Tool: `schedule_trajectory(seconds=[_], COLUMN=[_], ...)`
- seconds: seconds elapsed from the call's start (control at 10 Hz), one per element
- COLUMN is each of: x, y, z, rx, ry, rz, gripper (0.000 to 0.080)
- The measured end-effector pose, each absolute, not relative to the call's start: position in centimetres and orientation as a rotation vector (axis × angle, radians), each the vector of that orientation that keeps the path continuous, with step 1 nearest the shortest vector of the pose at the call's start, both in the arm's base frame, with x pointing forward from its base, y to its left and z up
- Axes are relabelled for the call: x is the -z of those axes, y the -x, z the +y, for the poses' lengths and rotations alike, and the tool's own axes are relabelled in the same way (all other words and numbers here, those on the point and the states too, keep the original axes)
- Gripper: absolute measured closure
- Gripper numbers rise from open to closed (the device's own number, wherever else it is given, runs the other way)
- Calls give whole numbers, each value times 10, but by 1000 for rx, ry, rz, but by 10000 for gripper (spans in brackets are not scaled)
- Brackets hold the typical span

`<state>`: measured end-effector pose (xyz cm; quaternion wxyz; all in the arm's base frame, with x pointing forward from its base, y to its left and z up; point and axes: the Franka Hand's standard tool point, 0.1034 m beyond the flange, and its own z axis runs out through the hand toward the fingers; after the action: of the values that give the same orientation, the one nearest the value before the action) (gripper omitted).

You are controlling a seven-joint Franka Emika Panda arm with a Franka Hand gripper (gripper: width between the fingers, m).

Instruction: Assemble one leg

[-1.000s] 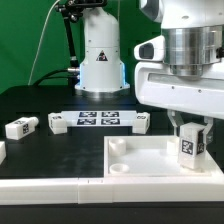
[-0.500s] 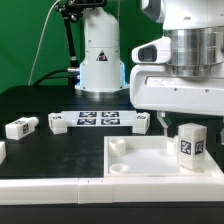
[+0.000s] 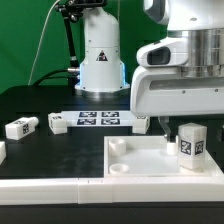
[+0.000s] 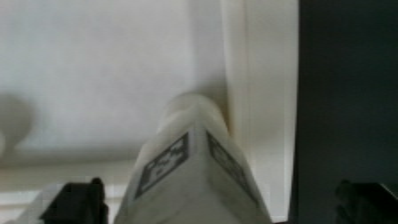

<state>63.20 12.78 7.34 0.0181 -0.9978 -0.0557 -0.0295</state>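
The leg (image 3: 190, 141), a white block with a marker tag, stands upright in the near corner of the large white square tray-like piece (image 3: 140, 158), towards the exterior view's right. My gripper (image 3: 188, 122) is just above it and open. One finger (image 3: 163, 127) hangs beside the leg without touching it. In the wrist view the leg (image 4: 187, 165) rises between the two dark fingertips (image 4: 75, 202), with gaps on both sides. The gripper (image 4: 219, 205) holds nothing.
Three more white legs lie on the black table: one (image 3: 20, 127) at the left, one (image 3: 58, 124) and one (image 3: 142, 124) at the ends of the marker board (image 3: 98, 120). The white robot base (image 3: 100, 60) stands behind.
The gripper, shut on the leg a second ago, has opened. The leg has stayed upright in the tray's corner.
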Motion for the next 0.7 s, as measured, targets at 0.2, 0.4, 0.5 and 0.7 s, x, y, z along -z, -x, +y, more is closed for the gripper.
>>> schedule_trajectory(seconds=[0.2, 0.4, 0.5, 0.7], x=[-75, -75, -75, -75], y=[-634, -634, -634, -634], z=[126, 122, 122, 122], rx=[98, 101, 101, 101], ry=[3086, 3049, 3047, 3048], rz=[-467, -724, -731, -731], gripper=[150, 291, 291, 509])
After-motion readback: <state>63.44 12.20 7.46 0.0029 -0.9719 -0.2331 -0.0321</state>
